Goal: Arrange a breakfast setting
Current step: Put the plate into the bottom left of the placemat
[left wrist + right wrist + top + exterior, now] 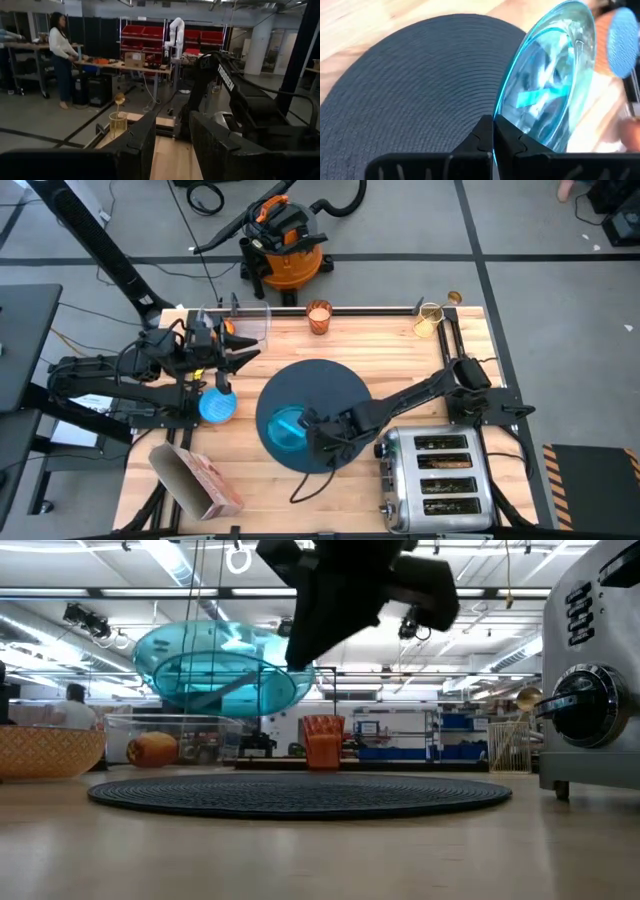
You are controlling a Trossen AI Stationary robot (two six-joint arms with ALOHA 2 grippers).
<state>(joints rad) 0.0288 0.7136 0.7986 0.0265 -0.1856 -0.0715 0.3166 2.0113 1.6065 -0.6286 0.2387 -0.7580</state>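
Right gripper (493,134) pinches the teal plate (220,670) by its rim, holding it in the air above the mat (312,412). Plate looks rigid, glossy, likely slippery and breakable, so a rim grip seems right. Left gripper (240,347) waits spread near the bowl (217,404).

In the high view, part of the teal plate (286,427) is covered by the right gripper (318,432), and the mat (318,385) beneath both is partly hidden. The chrome toaster (436,476) at the table's near right corner is wholly inside the picture, as is the pink cereal box (200,483) at the near left corner. In the low view, the right gripper is cropped by the top edge, but its fingertips are seen there. The gold spoon (441,308) in its holder at the far right corner is too small for detail. The red-orange fruit (152,748) is seen only through a clear container.
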